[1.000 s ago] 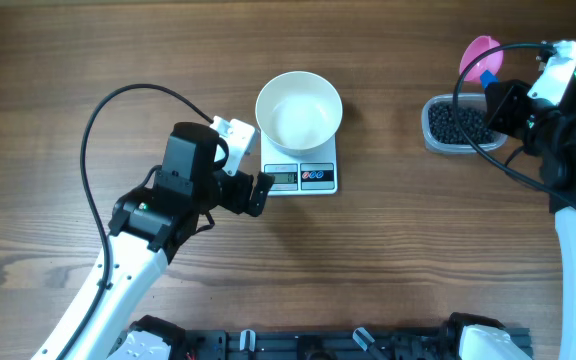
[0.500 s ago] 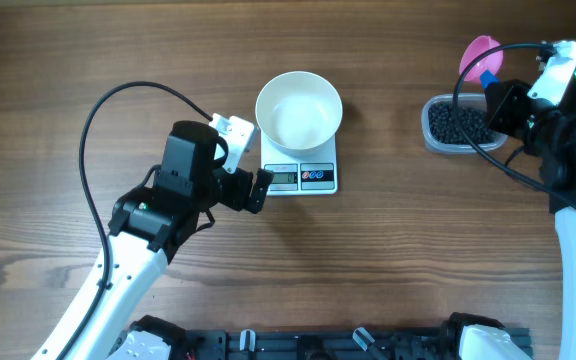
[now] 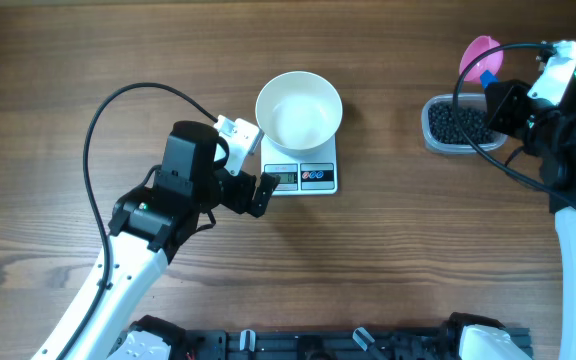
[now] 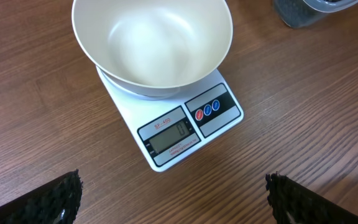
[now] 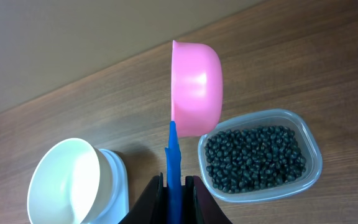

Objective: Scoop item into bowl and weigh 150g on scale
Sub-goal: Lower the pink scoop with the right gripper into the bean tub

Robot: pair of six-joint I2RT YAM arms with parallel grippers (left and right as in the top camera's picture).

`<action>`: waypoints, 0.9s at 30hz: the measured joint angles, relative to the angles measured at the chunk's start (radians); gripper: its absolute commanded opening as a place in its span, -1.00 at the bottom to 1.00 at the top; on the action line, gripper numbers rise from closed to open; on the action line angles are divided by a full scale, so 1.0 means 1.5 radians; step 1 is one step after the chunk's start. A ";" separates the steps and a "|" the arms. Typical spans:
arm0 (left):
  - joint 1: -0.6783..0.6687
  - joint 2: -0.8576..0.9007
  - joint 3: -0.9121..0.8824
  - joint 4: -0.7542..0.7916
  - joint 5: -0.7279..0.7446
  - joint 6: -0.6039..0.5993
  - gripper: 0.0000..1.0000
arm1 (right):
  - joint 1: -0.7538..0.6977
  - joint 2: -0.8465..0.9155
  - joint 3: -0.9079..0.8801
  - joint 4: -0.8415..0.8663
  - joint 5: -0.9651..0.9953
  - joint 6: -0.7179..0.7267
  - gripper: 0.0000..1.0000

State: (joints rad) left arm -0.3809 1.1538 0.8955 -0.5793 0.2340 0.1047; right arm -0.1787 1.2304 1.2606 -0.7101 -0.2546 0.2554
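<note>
a: anything different from a moment ago?
b: barely. the left gripper (image 3: 252, 160) has edged a touch toward the scale (image 4: 185, 127), jaws spread wide and empty. the right arm hasn't moved.
a: and the right gripper (image 5: 174, 198)?
b: pinched narrow on the blue handle of the pink scoop (image 5: 196, 87), which hangs tipped on its side just past the tub (image 5: 316, 155). no beans show in it.
a: where are the beans (image 5: 255, 158)?
b: all in the clear tub, near the right edge of the table (image 3: 418, 250). the bowl (image 4: 151, 46) sits empty on the scale, mid-table toward the far edge. the display looks like zero.
a: so?
b: i'd say weighing hasn't started. the first scoop is yet to go in.
</note>
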 measured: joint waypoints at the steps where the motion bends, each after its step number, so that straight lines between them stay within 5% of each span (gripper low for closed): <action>1: 0.000 0.000 0.000 0.000 0.000 0.002 1.00 | 0.000 0.000 0.000 0.000 0.000 0.000 -0.91; 27: 0.000 0.000 0.000 -0.005 0.000 0.005 1.00 | 0.000 0.000 0.000 -0.083 0.122 0.000 -0.91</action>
State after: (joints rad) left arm -0.3809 1.1538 0.8955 -0.5865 0.2340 0.1116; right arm -0.1787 1.2308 1.2606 -0.8349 -0.0711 0.2550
